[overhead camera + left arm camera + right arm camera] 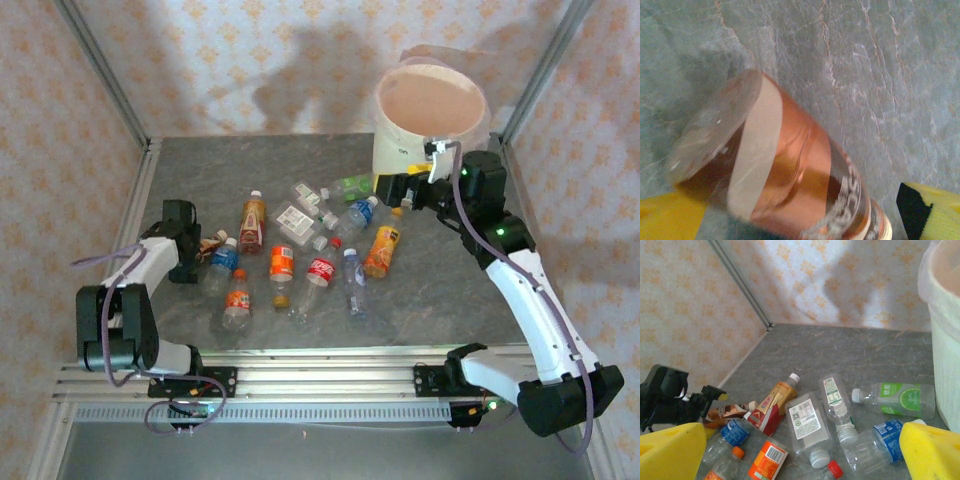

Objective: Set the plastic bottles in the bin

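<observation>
One brown bottle (790,185) lies slantwise between the wide-open, empty fingers (670,217) of our left gripper (802,215); our right gripper (800,452) gapes empty beside the bin (945,340).

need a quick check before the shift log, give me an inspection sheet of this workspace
surface: grey stone-look table, bare around the pile
job's things: about a dozen plastic bottles lying loose mid-table; bin at the far right corner, none seen inside
clutter: nothing seen
grippers: left gripper open, astride a brown bottle; right gripper open, beside the bin
cables: a cable loops along each arm, off the bottles
surroundings: patterned walls, metal frame posts
</observation>
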Motion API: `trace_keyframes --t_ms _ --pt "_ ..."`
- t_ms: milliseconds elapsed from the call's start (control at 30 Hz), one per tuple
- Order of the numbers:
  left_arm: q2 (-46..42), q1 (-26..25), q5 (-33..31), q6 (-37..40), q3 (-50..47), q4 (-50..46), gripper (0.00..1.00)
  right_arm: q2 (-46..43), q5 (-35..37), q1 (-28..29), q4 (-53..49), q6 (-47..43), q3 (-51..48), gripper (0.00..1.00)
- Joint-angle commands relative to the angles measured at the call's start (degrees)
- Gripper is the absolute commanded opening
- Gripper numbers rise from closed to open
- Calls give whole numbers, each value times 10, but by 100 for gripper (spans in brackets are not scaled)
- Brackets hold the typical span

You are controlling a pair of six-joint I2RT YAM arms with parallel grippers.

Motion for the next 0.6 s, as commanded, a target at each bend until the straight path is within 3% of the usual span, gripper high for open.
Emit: trace_keyframes --t_ms 0,233,567 --pt "36 9 -26 -24 26 39 98 -13 12 6 0 -13 -7 99" --pt "105 15 -52 -25 29 110 83 -28 28 9 -26 -18 -8 99" --pt "138 18 -56 95 47 188 60 -50 64 8 -48 -23 -27 99"
